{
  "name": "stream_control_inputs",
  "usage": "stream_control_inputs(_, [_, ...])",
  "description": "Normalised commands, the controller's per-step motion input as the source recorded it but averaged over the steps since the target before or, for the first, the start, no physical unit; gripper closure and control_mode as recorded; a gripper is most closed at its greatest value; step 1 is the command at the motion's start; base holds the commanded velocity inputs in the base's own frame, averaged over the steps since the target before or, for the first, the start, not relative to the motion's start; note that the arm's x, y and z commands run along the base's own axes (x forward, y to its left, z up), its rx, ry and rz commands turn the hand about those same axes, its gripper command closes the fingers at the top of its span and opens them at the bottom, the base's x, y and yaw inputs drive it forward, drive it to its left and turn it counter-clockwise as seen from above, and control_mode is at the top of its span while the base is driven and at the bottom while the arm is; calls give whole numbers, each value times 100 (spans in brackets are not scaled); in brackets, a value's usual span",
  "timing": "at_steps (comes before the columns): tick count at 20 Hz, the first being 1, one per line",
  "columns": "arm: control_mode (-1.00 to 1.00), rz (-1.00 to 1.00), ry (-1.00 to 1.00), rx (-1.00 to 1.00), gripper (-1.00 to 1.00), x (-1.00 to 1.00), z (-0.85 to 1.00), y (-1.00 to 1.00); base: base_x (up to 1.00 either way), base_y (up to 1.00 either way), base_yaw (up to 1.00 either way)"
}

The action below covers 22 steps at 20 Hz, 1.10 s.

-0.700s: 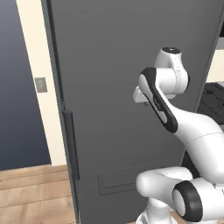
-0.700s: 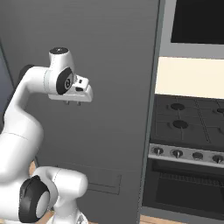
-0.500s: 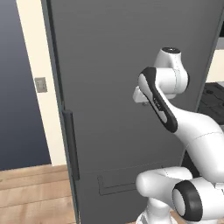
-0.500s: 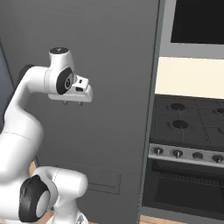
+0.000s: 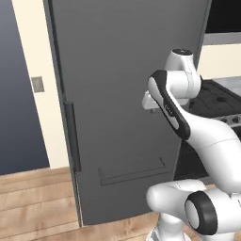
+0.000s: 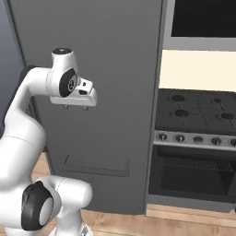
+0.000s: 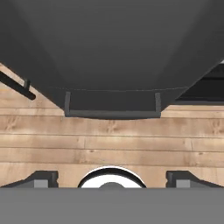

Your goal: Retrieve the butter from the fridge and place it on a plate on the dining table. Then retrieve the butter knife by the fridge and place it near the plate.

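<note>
Simulated kitchen with a wood-plank floor (image 5: 33,202), a cream wall (image 5: 35,56) carrying a grey switch plate (image 5: 37,84), and, at the right, a dark stove (image 6: 198,115) with an oven (image 6: 193,175) beneath it. The fridge (image 5: 127,94) stands shut, its door face unbroken; the long vertical bar handle (image 5: 72,136) runs down the door's left edge. The gripper (image 6: 76,107) hangs from the raised wrist in front of the upper middle of the door, pointing downward and clear of the handle; its 2 finger tips stand at opposite bottom corners of the hand view, so the jaws are spread wide and carry nothing. The butter presumably lies behind the closed door. Judged from this, the task is at its very start: the door must be opened, the butter carried to the plate, then the knife fetched. Against the frames 0.7 s and 0.5 s earlier, the arm's pose appears practically unchanged, but the base has moved relative to the kitchen.
</note>
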Motion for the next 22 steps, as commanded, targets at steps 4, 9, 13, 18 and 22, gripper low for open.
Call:
stream_control_inputs(4, [100, 0, 0, 0, -100, 0, 0, 0, -53, 38, -27])
stream_control_inputs(9, [100, 0, 0, 0, -100, 0, 0, 0, -31, 62, -27])
stream_control_inputs(13, [100, 0, 0, 0, -100, 0, 0, 0, -3, 96, -22])
stream_control_inputs(18, [100, 0, 0, 0, -100, 0, 0, 0, -7, 67, -16])
stream_control_inputs(22, [100, 0, 0, 0, -100, 0, 0, 0, -9, 58, -16])
